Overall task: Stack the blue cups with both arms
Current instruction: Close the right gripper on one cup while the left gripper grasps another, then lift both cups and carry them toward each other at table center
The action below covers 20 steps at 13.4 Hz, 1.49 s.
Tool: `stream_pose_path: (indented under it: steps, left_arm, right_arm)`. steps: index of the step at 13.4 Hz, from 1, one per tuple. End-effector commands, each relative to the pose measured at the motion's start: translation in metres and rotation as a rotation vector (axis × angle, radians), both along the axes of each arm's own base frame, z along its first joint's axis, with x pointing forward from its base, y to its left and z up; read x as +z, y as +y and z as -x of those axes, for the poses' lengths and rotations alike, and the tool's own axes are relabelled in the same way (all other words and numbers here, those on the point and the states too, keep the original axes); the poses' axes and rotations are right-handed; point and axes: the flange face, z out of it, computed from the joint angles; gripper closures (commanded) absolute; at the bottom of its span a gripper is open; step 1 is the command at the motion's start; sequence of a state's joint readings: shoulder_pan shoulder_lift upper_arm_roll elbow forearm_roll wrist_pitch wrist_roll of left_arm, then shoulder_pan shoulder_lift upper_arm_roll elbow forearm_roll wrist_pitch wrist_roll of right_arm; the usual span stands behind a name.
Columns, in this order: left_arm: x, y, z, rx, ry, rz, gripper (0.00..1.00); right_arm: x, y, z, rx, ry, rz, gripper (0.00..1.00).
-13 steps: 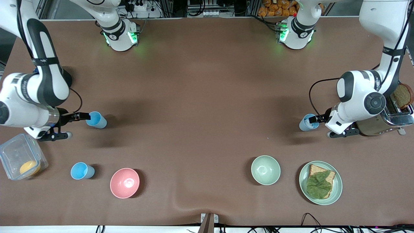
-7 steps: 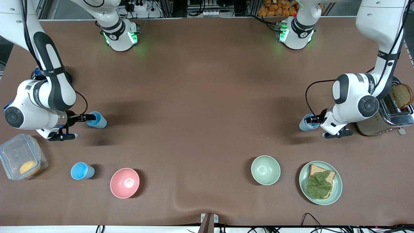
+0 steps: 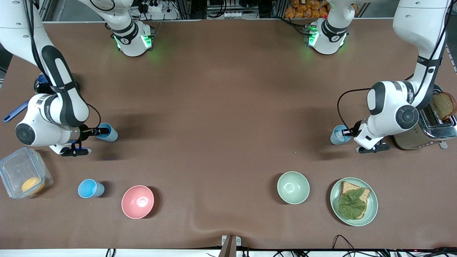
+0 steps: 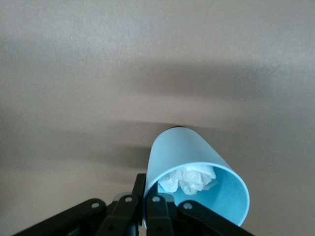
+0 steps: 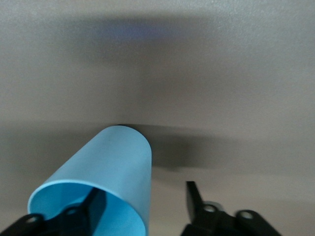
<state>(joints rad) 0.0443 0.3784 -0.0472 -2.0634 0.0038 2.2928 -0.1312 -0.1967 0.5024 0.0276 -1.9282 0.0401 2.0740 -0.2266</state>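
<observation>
Three blue cups stand on the brown table. My left gripper [image 3: 345,133] is shut on the rim wall of the blue cup [image 3: 336,135] beside the toaster, one finger inside and one outside. In the left wrist view [image 4: 146,199] this cup [image 4: 184,155] holds crumpled white paper. My right gripper [image 3: 101,131] is open at the blue cup [image 3: 109,133] at the right arm's end. In the right wrist view [image 5: 142,201] one finger is inside that cup [image 5: 115,157] and the other stands apart outside. The third blue cup [image 3: 90,188] stands free, nearer the front camera.
A pink bowl [image 3: 137,201] sits beside the third cup. A pale green bowl [image 3: 293,187] and a plate [image 3: 372,210] with bread and lettuce are nearer the camera at the left arm's end. A toaster [image 3: 426,132] and a clear container [image 3: 21,176] sit at the table's ends.
Both arms' forearms and wrists have swung in toward their cups, the right arm more. The right gripper has slid a little farther onto its cup. The cups have not moved.
</observation>
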Motion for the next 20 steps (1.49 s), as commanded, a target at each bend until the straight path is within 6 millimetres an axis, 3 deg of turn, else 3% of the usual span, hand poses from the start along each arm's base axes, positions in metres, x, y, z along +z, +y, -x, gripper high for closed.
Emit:
stream_pose_path:
  steps: [1, 3, 7, 10, 17, 20]
  left_arm:
    - [0.036, -0.013, -0.002, -0.015, -0.043, 0.024, 1.00]
    - [0.071, -0.032, -0.004, -0.048, -0.063, 0.029, 1.00]
    - [0.123, -0.108, -0.001, -0.059, -0.020, 0.120, 1.00]
    - [0.143, -0.180, 0.012, -0.042, -0.027, 0.133, 1.00]
    - [0.142, -0.343, 0.060, -0.017, 0.016, 0.160, 1.00]
    - [0.116, -0.390, 0.074, -0.034, 0.058, 0.171, 1.00]
  right_arm:
    - [0.002, -0.004, -0.001, -0.019, -0.011, -0.027, 1.00]
    - [0.003, -0.004, -0.001, -0.021, -0.011, -0.027, 1.00]
    - [0.017, -0.001, -0.003, -0.026, -0.020, -0.034, 1.00]
    - [0.058, 0.006, -0.007, -0.007, -0.010, -0.040, 1.00]
    - [0.137, 0.081, -0.022, -0.040, 0.093, -0.059, 1.00]
    - [0.179, 0.135, -0.026, -0.072, 0.099, -0.011, 1.00]
